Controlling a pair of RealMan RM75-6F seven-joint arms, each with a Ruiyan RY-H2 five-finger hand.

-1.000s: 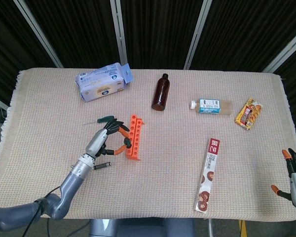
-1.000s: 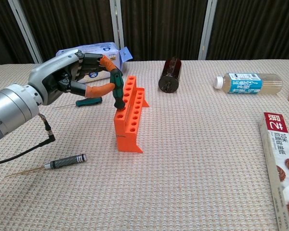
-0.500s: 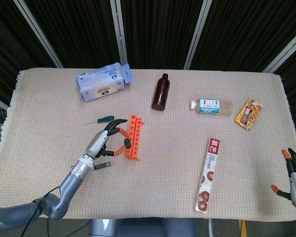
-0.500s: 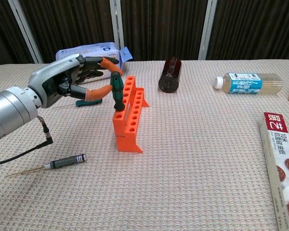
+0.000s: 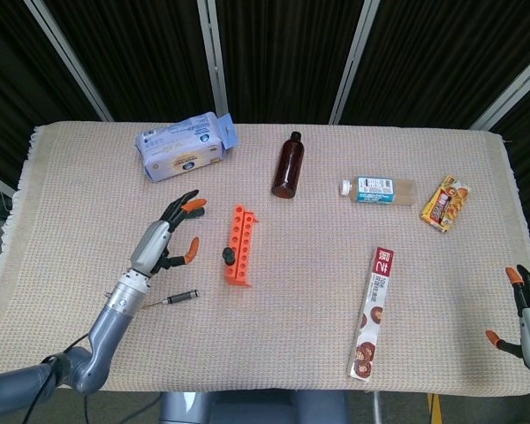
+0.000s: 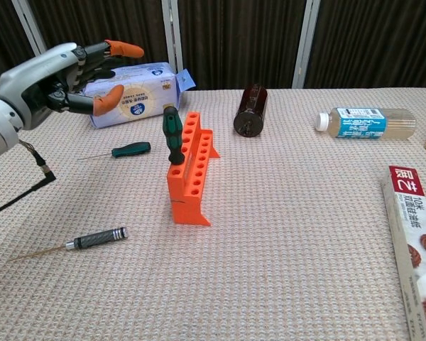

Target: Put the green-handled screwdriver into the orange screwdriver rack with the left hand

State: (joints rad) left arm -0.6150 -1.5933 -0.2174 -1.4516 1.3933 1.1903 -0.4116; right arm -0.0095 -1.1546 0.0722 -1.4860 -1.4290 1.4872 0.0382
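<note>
Green-handled screwdriver (image 6: pixel 172 135) stands in orange rack (image 6: pixel 191 170), apart from fingers (image 6: pixel 113 48).

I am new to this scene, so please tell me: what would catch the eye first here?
The orange screwdriver rack stands mid-table with the green-handled screwdriver upright in it. The left hand hovers open to its left, holding nothing. A brown bottle lies behind the rack.

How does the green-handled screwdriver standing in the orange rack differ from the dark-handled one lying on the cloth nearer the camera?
The green-handled screwdriver stands upright in the orange rack; the dark-handled screwdriver lies flat on the cloth. The first's shaft is hidden in a hole, the second's fully exposed. No hand touches either.
</note>
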